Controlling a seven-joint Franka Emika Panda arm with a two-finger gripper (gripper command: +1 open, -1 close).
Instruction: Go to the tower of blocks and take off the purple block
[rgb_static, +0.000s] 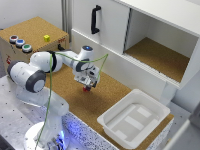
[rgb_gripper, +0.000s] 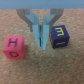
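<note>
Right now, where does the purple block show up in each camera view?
Exterior view: the purple block cannot be made out; only a speck of red shows under the end effector on the cork surface.
Wrist view: the purple block sits beside the red block, with the end effector's fingers between them.
Shared landmark: the end effector.

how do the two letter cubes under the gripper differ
The pink-red cube shows a dark H on its face; the purple block carries yellow lettering. In the wrist view the pink-red cube lies clear of the gripper, while the purple block sits right beside its fingertips. Both look alike in size.
</note>
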